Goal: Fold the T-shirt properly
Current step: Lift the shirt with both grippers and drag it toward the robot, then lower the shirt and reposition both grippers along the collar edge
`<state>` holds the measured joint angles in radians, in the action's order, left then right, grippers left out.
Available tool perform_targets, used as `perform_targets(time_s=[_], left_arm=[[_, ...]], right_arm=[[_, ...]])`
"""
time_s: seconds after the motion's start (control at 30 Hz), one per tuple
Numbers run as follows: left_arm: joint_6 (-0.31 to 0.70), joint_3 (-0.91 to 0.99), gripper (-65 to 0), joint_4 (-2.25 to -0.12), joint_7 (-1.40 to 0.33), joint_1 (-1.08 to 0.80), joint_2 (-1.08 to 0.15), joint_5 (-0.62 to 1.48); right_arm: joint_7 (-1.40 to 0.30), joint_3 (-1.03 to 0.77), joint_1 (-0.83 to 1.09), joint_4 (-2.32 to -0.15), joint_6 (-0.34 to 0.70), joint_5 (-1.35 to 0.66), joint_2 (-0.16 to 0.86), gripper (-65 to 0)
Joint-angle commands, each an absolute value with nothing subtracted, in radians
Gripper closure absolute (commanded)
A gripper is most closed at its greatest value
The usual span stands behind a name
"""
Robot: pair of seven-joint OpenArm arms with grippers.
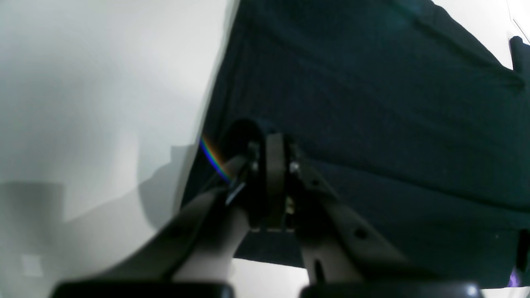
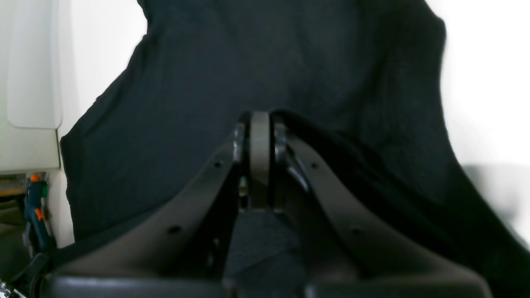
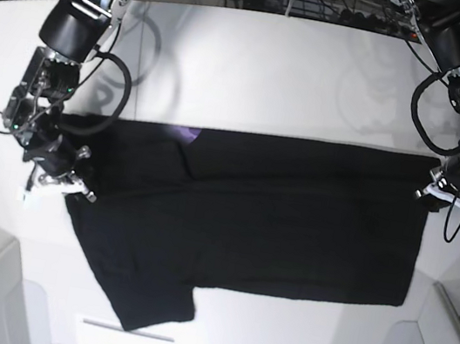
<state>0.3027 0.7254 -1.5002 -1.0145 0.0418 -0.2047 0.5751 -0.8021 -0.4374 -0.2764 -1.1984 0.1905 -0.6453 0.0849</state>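
Closest to the lens, the right gripper (image 2: 259, 124) has its jaws pressed together on an edge of the T-shirt (image 3: 274, 224), black cloth bunched against them. At the garment's opposite end, the left gripper (image 1: 274, 145) likewise pinches the cloth with jaws closed. Between the two grippers the T-shirt lies spread across the white table (image 3: 273, 73), one sleeve extending toward the table's near edge, a faint purple patch at the shirt's far edge.

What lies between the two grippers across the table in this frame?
Only the T-shirt itself: in the base view the black cloth spans from the right gripper to the left gripper, each shut on an edge.
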Motion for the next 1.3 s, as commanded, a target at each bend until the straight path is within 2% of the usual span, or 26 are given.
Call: perform_targets(time_s=[0.0, 0.67, 0.7, 0.77, 0.8, 0.87, 0.97, 1.03, 1.07, 1.13, 1.27], left_arm=[[0.306, 0.730, 0.0, -1.512, -0.998, 0.056, -0.222, 0.582], [0.306, 0.733, 0.0, -1.512, -0.998, 0.048, -0.231, 0.582], [0.306, 0.733, 0.0, -1.512, -0.998, 0.048, -0.231, 0.582], [0.306, 0.733, 0.0, -1.518, -0.998, 0.048, -0.231, 0.582], [0.306, 0.734, -3.5, -1.521, -0.998, 0.048, -0.231, 0.582], [0.308, 0.734, -19.6, -1.523, -0.998, 0.050, -0.231, 0.585], [0.312, 0.776, -40.6, -1.549, -0.997, 0.053, -0.225, 0.588], [0.314, 0.851, -50.8, -1.595, -0.997, 0.053, -0.213, 0.590], [0.314, 0.886, -54.6, -1.623, -0.998, 0.047, -0.200, 0.590], [0.314, 0.941, -58.1, -1.673, -1.003, 0.031, -0.189, 0.590], [0.314, 0.964, -57.9, -1.718, -1.003, -0.093, -0.170, 0.591]], right_arm=[[-0.782, -0.437, -0.311, -1.204, 0.197, -0.659, 0.097, 0.0], [-0.782, -0.395, -0.309, -1.191, 0.196, -0.661, 0.097, 0.0], [-0.782, -0.412, -0.308, -1.191, 0.196, -0.661, 0.096, -3.6], [-0.782, -0.444, -0.294, -1.196, 0.196, -0.662, 0.094, -15.5], [-0.782, -0.464, -0.288, -1.214, 0.196, -0.662, 0.093, -20.6], [-0.782, -0.495, -0.260, -1.268, 0.196, -0.662, 0.090, -27.9], [-0.783, -0.526, -0.214, -1.377, 0.196, -0.667, 0.088, -28.7], [-0.788, -0.536, -0.170, -1.474, 0.196, -0.667, 0.082, -28.7], [-0.788, -0.539, -0.139, -1.529, 0.196, -0.667, 0.068, -28.7], [-0.788, -0.555, -0.065, -1.629, 0.185, -0.667, 0.048, -28.7], [-0.782, -0.581, 0.097, -1.799, 0.147, -0.667, -0.024, -30.0]])
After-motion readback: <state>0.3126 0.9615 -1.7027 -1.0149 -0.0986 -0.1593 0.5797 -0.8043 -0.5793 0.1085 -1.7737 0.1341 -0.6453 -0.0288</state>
